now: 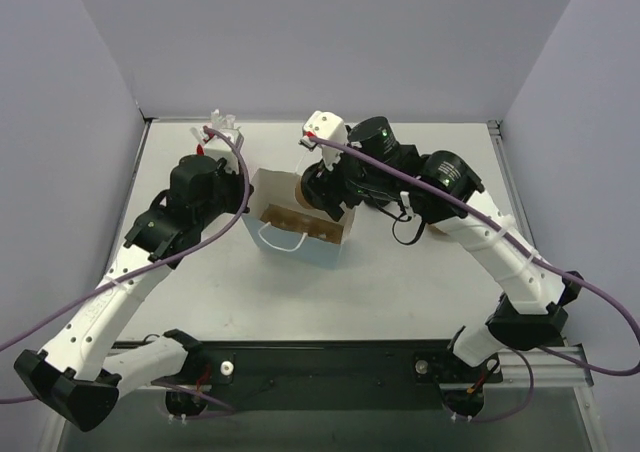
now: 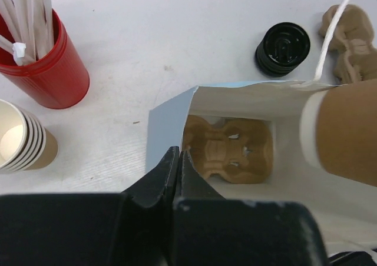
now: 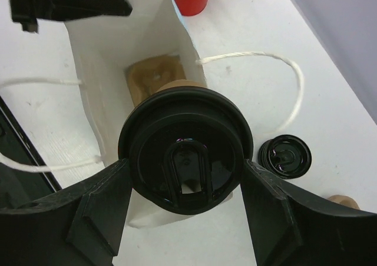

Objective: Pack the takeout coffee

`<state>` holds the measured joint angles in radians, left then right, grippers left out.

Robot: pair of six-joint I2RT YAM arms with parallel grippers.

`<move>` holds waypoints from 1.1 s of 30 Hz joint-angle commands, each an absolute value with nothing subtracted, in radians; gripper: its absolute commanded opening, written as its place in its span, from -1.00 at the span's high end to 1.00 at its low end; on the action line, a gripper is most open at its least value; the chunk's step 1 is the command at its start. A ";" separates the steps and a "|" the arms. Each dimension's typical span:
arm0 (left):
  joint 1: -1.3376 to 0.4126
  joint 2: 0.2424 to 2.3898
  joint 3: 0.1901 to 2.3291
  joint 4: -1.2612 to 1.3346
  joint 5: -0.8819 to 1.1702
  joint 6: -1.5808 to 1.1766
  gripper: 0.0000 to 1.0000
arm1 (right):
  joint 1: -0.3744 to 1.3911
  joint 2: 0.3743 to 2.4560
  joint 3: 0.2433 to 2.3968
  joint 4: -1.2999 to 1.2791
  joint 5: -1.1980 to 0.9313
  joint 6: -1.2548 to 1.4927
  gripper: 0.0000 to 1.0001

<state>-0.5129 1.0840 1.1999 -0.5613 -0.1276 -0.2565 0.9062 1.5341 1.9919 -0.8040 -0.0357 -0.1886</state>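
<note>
while the left tool (image 2: 178, 160) pinches the rim of the paper bag (image 2: 166, 116) with its fingers closed fully together, the right tool (image 3: 185, 189) carries the takeout coffee (image 3: 177, 130) over the bag's open mouth. the right tool's two fingers (image 3: 100, 207) stand wide apart and press on opposite sides of the cup just under its round black lid, so the tan cup hangs between them, lid up. from the left wrist the cup's brown side shows at the end of the bag away from the left tool, in front of the bag's far rim; i cannot tell whether its base is already below the rim.

the bag stands upright about the middle of the bench (image 1: 400, 272), a little toward the far edge, with its mouth spread open. a tan moulded cup carrier (image 2: 230, 151) lies flat on the bag's floor. one white cord handle (image 3: 265, 57) droops outward over the bag's near wall.

beside the bag, on its right side, a loose black lid (image 2: 283, 48) rests on the bench, and more moulded carriers (image 2: 353, 36) lie just beyond it. toward the far left corner, a red tub (image 2: 44, 66) holds wrapped straws (image 2: 29, 13), and a stack of cream cups (image 2: 23, 136) sits just beside it.
</note>
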 commanded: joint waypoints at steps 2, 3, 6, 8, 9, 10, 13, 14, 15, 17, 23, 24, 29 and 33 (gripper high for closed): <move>-0.511 0.971 1.089 -0.382 -0.040 -0.290 1.00 | 0.951 1.519 1.886 -0.779 0.024 -0.245 0.16; -0.511 0.957 1.075 -0.376 -0.037 -0.299 1.00 | 0.971 1.520 1.872 -0.778 0.032 -0.242 0.17; -0.514 0.914 1.036 -0.376 -0.038 -0.321 1.00 | 1.023 1.517 1.822 -0.778 0.063 -0.235 0.17; -0.515 0.882 1.019 -0.383 -0.035 -0.324 1.00 | 1.049 1.511 1.780 -0.770 0.087 -0.238 0.18; -0.517 0.871 0.997 -0.383 -0.032 -0.328 1.00 | 1.078 1.511 1.767 -0.767 0.098 -0.242 0.18; -0.517 0.859 0.988 -0.388 -0.032 -0.331 0.98 | 1.089 1.511 1.753 -0.765 0.112 -0.245 0.18; -0.520 0.824 0.980 -0.448 -0.070 -0.334 0.50 | 1.132 1.513 1.709 -0.758 0.153 -0.250 0.20; -0.520 0.818 0.988 -0.483 -0.090 -0.331 0.40 | 1.138 1.514 1.704 -0.756 0.161 -0.252 0.20; -0.525 0.812 0.999 -0.515 -0.128 -0.327 0.31 | 1.144 1.516 1.697 -0.756 0.170 -0.245 0.20; -0.528 0.783 1.011 -0.577 -0.158 -0.318 0.14 | 1.160 1.516 1.687 -0.755 0.173 -0.236 0.20; -0.528 0.710 0.986 -0.621 -0.123 -0.299 -0.05 | 1.198 1.522 1.646 -0.742 0.238 -0.230 0.20; -0.528 0.706 0.983 -0.636 -0.123 -0.302 -0.05 | 1.200 1.523 1.641 -0.742 0.248 -0.230 0.20; -0.528 0.669 0.954 -0.646 -0.130 -0.308 -0.06 | 1.204 1.516 1.606 -0.732 0.293 -0.239 0.20; -0.528 0.661 0.954 -0.647 -0.089 -0.314 -0.06 | 1.209 1.502 1.575 -0.726 0.304 -0.239 0.21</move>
<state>-0.5228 0.6735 0.9516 -0.6487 -0.1219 -0.3107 1.1995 1.5337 1.6043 -0.7177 0.2264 -0.2371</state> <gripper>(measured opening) 0.531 0.686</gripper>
